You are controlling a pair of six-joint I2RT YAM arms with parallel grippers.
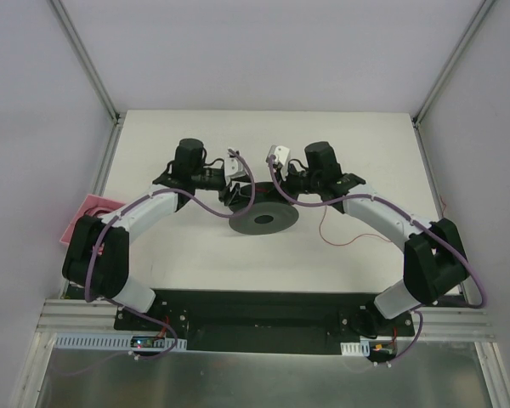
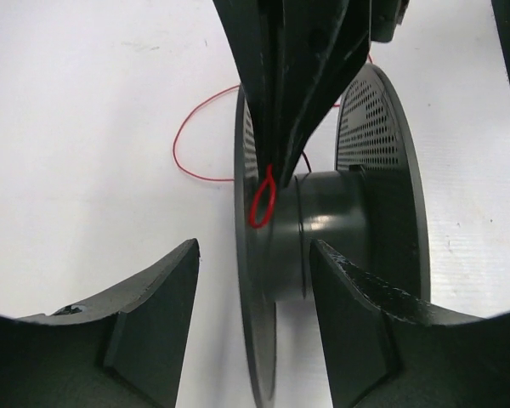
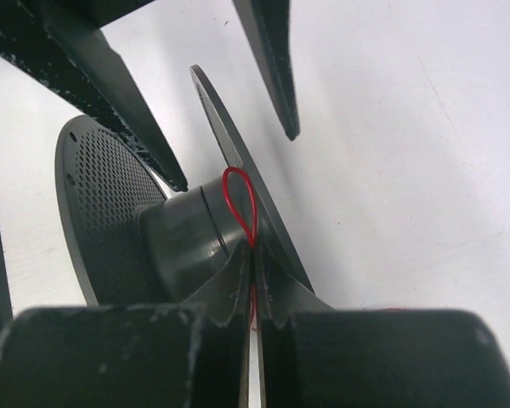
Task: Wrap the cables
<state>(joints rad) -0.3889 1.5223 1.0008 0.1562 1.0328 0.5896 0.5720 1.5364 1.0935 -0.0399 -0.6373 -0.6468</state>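
We count one spool [image 1: 263,223] lying on the white table [image 1: 195,144], where the two arms meet. It has two round flanges and one hub [image 2: 331,229] between them. The farther flange [image 2: 370,127] in the left wrist view is perforated.

We see one red cable [image 2: 252,212], thread-thin. A small loop of it sits against the hub, just inside the nearer flange [image 2: 253,357]. The rest runs off in a loose curve across the table, on the right of the spool in the top view.

The right gripper [image 3: 253,255] is clenched, its two fingertips pressed together and pinching the cable at the base of that loop. The tips touch or nearly touch the hub.

The left gripper [image 2: 253,251] is released. Its two fingers [image 2: 144,340] stand wide apart, one on each side of the nearer flange. We cannot tell whether either one touches the spool.

One pink tray [image 1: 87,214] sits at the table's left edge, well apart from the spool.
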